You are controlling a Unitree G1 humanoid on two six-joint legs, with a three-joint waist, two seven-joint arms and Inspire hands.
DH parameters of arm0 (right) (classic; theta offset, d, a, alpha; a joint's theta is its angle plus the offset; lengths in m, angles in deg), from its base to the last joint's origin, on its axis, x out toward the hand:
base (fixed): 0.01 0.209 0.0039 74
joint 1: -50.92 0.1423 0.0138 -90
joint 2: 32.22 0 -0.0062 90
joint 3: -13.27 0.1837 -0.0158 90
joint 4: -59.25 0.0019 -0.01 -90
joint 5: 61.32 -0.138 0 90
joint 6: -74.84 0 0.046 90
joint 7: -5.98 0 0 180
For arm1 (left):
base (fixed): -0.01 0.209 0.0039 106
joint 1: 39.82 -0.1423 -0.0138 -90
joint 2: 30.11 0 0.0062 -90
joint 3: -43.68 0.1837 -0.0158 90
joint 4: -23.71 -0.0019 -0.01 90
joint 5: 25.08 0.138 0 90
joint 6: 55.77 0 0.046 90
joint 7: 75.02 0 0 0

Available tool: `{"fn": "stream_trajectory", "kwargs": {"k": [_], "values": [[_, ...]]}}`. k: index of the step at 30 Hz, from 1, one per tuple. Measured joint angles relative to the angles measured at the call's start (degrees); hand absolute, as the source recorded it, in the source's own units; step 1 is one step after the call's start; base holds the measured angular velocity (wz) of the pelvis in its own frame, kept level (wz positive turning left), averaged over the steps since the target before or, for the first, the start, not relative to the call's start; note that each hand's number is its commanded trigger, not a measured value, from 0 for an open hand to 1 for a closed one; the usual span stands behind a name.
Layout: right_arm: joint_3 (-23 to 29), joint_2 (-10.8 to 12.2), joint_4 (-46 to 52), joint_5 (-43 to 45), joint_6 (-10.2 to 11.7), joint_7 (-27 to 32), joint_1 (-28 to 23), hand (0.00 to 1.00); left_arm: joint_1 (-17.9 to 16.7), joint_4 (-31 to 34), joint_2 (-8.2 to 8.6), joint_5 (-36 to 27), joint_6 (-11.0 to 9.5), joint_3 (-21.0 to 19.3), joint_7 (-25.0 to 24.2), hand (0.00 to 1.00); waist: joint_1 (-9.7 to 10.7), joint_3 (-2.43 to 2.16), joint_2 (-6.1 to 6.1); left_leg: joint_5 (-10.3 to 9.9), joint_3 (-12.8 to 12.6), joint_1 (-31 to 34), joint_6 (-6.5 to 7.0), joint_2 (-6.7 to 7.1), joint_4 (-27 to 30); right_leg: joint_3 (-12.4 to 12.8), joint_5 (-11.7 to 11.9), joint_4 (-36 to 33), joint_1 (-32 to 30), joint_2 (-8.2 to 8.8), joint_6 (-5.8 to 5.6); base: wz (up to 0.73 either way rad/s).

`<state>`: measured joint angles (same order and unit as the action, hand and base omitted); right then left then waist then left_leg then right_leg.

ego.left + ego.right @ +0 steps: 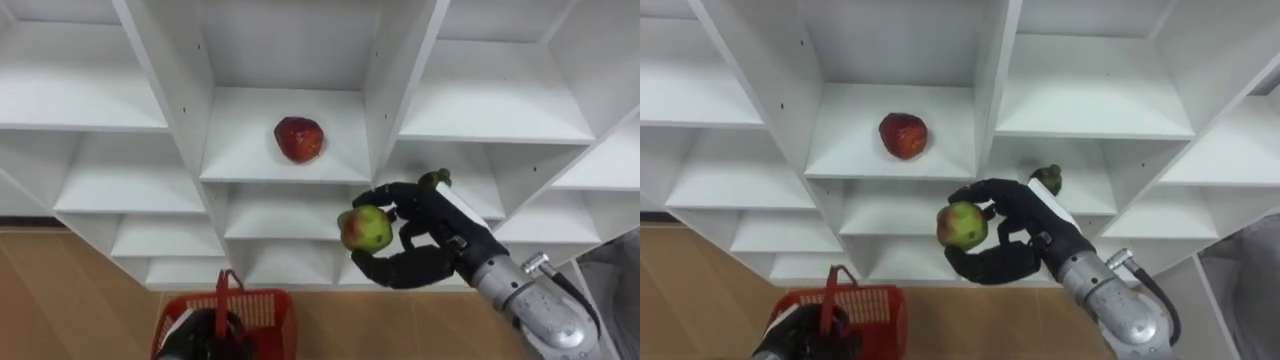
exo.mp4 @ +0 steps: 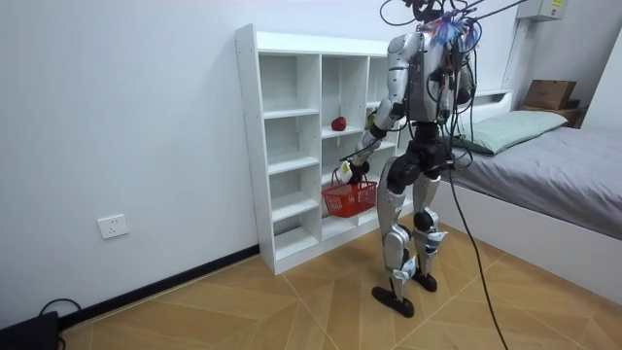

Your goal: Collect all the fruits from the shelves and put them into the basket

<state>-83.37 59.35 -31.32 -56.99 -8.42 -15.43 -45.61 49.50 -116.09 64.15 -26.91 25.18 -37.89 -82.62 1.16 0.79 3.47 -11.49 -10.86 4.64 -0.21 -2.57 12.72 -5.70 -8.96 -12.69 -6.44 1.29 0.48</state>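
Right hand [image 1: 432, 235] first: in the left eye view we see it reach in from the lower right, fingers curled over the top of a green-and-red fruit [image 1: 365, 228] and thumb hooked beneath it, so the fruit is clasped in the air in front of the white shelf unit [image 1: 180, 90]. The fruit looks nearly round and we can make out no clear long axis. Its red-flushed side faces the robot's left and its green side faces the palm; where the stalk end points we cannot tell. On the shelf above it, in the middle column, lies a red apple [image 1: 298, 139]. A small dark green fruit [image 1: 435, 180] shows just past the fingers in the compartment to the right. Low down, the left hand [image 1: 200, 338] is closed on the handle [image 1: 224, 292] of a red basket [image 1: 268, 312].

From the right eye view we get the same layout, with the held fruit above and to the right of the basket.

Turning to the room view, we find the robot standing upright facing the shelf unit, the basket hanging from its left hand, and a bed [image 2: 573, 165] on the room view's right.
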Motion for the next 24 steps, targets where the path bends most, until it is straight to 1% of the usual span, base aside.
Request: {"fn": "stream_trajectory", "kwargs": {"k": [1, 3, 5, 7, 12, 15, 17, 20, 24], "values": [[-0.2, 0.0, -1.3, 0.0, 0.9, 0.0, 0.7, 1.00, 0.6, 0.1, -0.05, -0.1, -0.5, 0.7, -0.4, 1.00, 0.1, -0.05, -0.02, 0.0, 0.0, 0.6, 0.01, 0.00, 0.2, 0.0, 0.0, -0.2, -0.7, 0.05, 0.00, 0.00], [-0.7, 0.0, -3.1, 0.0, 1.5, 0.1, 1.6, 1.00, 0.7, 1.2, -0.06, 0.0, -0.6, 1.2, -1.0, 1.00, -0.1, -0.06, 0.00, 0.0, 0.0, 2.0, 0.02, -0.01, 0.6, -0.2, 0.0, -0.7, -2.1, 0.17, 0.00, 0.00], [-1.1, 0.0, -4.4, 0.0, 1.5, 0.2, 1.9, 1.00, 0.6, 2.7, -0.02, 0.2, -0.7, 1.4, -2.2, 1.00, -0.1, -0.06, -0.06, 0.0, 0.3, 4.0, 0.05, -0.05, 1.2, -1.7, 0.0, -1.5, -4.1, 0.51, 0.02, 0.04], [-1.4, 0.0, -5.8, -0.1, 1.5, 0.4, 2.3, 1.00, 0.4, 3.4, -0.05, 0.2, -0.7, 1.6, -2.7, 1.00, -0.3, -0.06, -0.06, 0.1, 0.3, 4.6, 0.08, -0.10, 1.1, -2.4, 0.0, -2.1, -5.0, 0.61, 0.05, 0.00], [-2.5, -0.1, -8.2, -2.2, 1.6, 2.0, 3.6, 1.00, 0.4, 6.1, -0.07, 0.1, -0.8, 2.1, -3.1, 1.00, -1.1, -0.06, -0.05, 0.1, 0.3, 5.4, 0.13, -0.07, 1.1, -2.7, 0.1, -2.0, -5.7, 0.66, 0.11, 0.00], [-3.7, 0.0, -9.9, -2.8, 1.6, 1.7, 4.7, 1.00, 0.4, 9.6, -0.04, -1.1, -0.8, 2.8, -3.2, 1.00, -1.4, -0.06, -0.05, 0.2, 0.8, 6.2, 0.29, -0.02, 1.3, -3.7, 0.1, -2.2, -6.3, 1.03, 0.17, 0.08], [-4.2, 0.0, -10.4, -4.3, 1.6, 1.3, 5.6, 1.00, 0.7, 12.2, 0.06, -1.3, -1.0, 3.7, -3.3, 1.00, -1.7, -0.05, -0.08, 0.4, 0.9, 7.4, 0.40, 0.00, 1.8, -3.9, 0.1, -2.5, -7.4, 1.43, 0.21, 0.04], [-5.6, 0.0, -12.7, -4.7, 2.0, 1.3, 7.7, 1.00, 1.2, 12.7, 0.20, -1.3, -1.5, 3.8, -4.1, 1.00, -1.6, -0.04, -0.10, 0.4, 0.9, 8.7, 0.55, 0.09, 2.3, -3.9, 0.2, -3.1, -8.8, 1.62, 0.25, 0.00], [-5.8, 0.0, -14.0, -4.9, 2.0, 1.4, 7.7, 1.00, 1.2, 13.1, 0.16, -1.3, -1.5, 4.1, -4.3, 1.00, -1.6, -0.02, -0.12, 0.5, 1.0, 10.4, 0.65, 0.13, 3.0, -4.1, 0.2, -3.8, -10.4, 1.78, 0.33, 0.02]]}}
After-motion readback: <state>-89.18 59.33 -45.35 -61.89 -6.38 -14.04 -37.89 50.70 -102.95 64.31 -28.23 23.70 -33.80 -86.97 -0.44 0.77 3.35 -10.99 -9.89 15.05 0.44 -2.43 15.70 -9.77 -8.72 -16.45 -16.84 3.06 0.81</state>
